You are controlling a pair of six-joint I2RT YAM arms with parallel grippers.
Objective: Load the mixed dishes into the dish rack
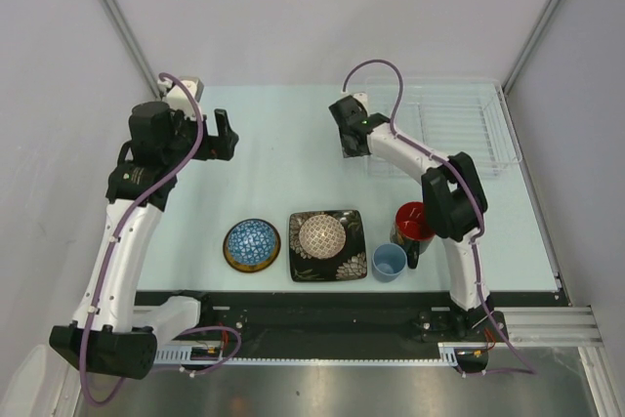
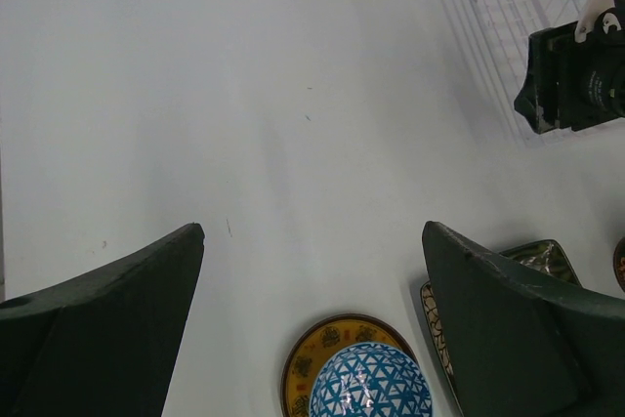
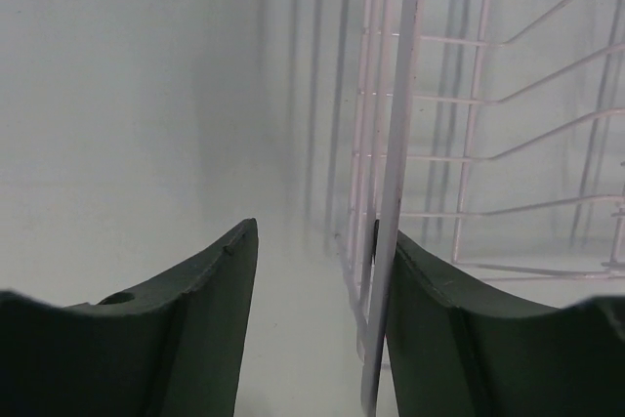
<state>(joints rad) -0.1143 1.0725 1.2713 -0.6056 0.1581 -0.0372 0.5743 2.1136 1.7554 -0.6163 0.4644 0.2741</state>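
Claws first: left claw (image 2: 312,231) released, hanging above bare desk (image 1: 293,153). Right claw (image 3: 317,227) released at the left rim of the dish rack (image 1: 449,119); contact unclear. Rack sits far right. Near edge: black square floral plate (image 1: 347,263) carries beige patterned bowl (image 1: 321,233). Left of it, yellow saucer (image 1: 229,251) carries blue mosaic bowl (image 1: 252,240). To the right, small light-blue cup (image 1: 389,261), then red mug.
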